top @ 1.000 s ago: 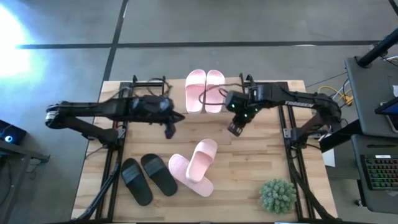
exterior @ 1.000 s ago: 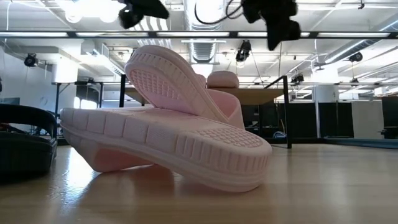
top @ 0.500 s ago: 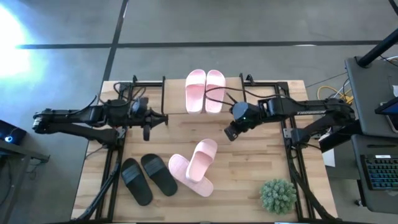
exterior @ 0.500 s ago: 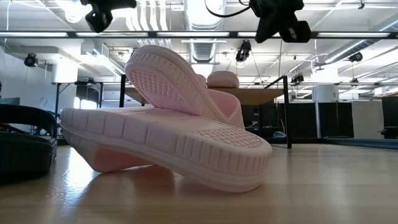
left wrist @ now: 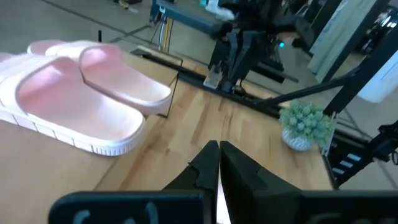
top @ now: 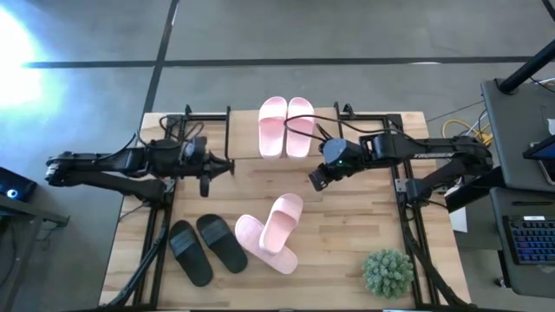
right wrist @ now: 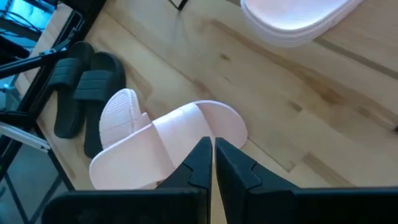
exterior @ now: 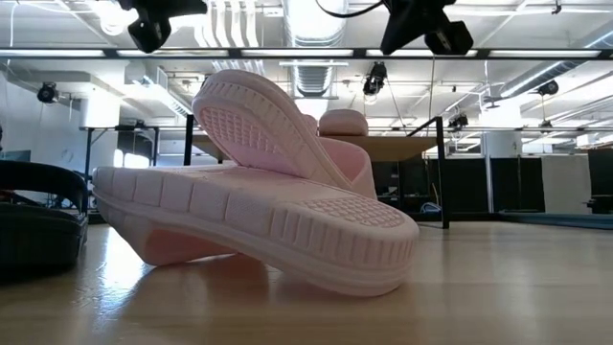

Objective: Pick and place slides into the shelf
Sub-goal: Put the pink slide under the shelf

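Floor: you see grey concrete floor [top: 347,30] crossed by dark seams.
Ceiling: exposed white ducts [exterior: 316,72] above you.
Light: bright glare [top: 22,39] at your left.

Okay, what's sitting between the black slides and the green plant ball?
In the high view, the black slides and plant ball have two loose pink slides between them, one lying across the other; past those, bare tabletop.

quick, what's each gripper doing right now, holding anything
left gripper: shut, holding nothing, above the bare table.
right gripper: shut, holding nothing, above the bare table beyond the crossed pink slides.
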Controlling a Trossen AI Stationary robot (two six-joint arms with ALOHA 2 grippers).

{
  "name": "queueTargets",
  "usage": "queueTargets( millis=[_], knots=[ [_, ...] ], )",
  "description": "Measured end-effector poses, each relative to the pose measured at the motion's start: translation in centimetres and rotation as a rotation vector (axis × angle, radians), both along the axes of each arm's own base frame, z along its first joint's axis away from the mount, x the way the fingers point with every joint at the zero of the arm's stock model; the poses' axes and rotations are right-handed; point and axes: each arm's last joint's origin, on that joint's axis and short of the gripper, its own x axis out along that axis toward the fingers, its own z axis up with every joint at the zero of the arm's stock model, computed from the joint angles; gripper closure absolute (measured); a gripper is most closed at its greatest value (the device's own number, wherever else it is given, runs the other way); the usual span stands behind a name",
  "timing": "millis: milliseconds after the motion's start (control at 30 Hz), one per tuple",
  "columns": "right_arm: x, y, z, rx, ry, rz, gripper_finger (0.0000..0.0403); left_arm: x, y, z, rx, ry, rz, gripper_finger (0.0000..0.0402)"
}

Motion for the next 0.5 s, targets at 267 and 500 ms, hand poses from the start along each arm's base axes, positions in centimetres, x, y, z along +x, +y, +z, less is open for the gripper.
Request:
queueTargets(
  millis=[267,500],
  knots=[
    [-0.1,-0.1,-0.1,-0.029,0.010,-0.018,0.0390,3.0,0.0,-2.2,0.000,0.142,0.000,0.0402],
    [-0.5,-0.2,0.0,-0.067,0.037,0.006,0.0390,5.1,0.9,-6.9,-0.062,0.308,0.049,0.0402]
  ],
)
